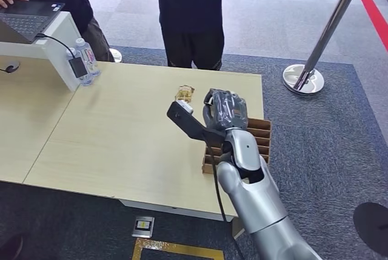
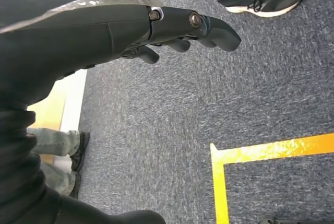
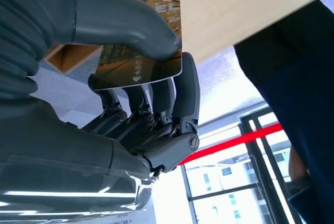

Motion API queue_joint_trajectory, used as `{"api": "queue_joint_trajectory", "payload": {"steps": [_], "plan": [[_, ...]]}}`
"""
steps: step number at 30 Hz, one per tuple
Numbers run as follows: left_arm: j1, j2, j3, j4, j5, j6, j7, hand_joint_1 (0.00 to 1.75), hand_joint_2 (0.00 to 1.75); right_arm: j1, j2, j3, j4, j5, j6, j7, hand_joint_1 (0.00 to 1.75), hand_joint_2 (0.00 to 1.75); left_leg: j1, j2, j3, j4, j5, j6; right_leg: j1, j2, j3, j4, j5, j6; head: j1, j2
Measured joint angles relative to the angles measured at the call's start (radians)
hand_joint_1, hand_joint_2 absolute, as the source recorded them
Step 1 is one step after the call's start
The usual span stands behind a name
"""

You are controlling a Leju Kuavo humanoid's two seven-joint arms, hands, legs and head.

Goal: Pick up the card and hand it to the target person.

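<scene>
The right arm [image 1: 256,199] fills the near foreground of the head view, a silver limb rising from below and bent so that the right hand [image 1: 224,111] sits above the far right part of the worktop [image 1: 114,139], over the cardboard rack [image 1: 260,136] at its edge. In the right wrist view the card [image 3: 138,59] lies pinched between the thick thumb [image 3: 130,25] on one face and the dark fingers [image 3: 185,93] curled against the other, so this hand grips the card firmly and it is clear of the rack.

The step in hand looks like the carry toward the person [image 1: 192,11] standing just beyond the far edge of the worktop. To do it well, the arm should extend forward and slightly up, keeping the pinch steady so the card does not pivot about the thumb, and present a free edge of the card outward for the person to take. The hand should release only once the person has hold of it.

The left hand [image 2: 185,28] hangs low above the grey carpet [image 2: 197,104], near a yellow floor line [image 2: 221,182]; its fingers are extended, a little apart and holding nothing.
</scene>
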Motion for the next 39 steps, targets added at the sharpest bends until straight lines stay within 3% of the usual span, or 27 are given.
{"api": "queue_joint_trajectory", "payload": {"steps": [6,16,28,39], "plan": [[0.000,0.000,0.000,0.000,-0.002,-0.006,-0.020,0.00,1.75,-0.129,0.002,0.002,0.002,-0.072,0.022,-0.021,1.44,1.75,0.000,0.000,0.000,0.000,0.001,0.000,0.000,0.000,0.000,0.000,0.000,0.000,0.000,0.000],[-0.001,0.000,0.000,0.000,0.015,0.010,-0.023,0.00,1.75,-0.326,0.055,0.017,0.198,-0.119,-0.070,-0.069,1.49,1.75,0.000,0.000,0.000,0.000,0.001,0.000,0.000,0.000,0.000,0.001,0.000,0.000,0.000,0.000],[-0.001,0.000,0.000,0.000,0.031,0.024,-0.037,0.00,1.75,-0.389,0.084,0.044,0.365,-0.207,-0.138,-0.094,1.48,1.75,0.000,0.000,-0.001,0.000,0.001,0.000,0.000,0.000,0.000,0.001,0.000,0.000,0.000,0.000],[-0.001,0.000,0.000,0.000,0.040,0.030,-0.037,0.00,1.75,-0.411,0.085,0.104,0.435,-0.263,-0.154,-0.088,1.37,1.75,0.000,0.000,-0.001,0.000,0.001,0.000,0.000,0.000,-0.001,0.001,0.000,0.000,0.000,0.000]]}}
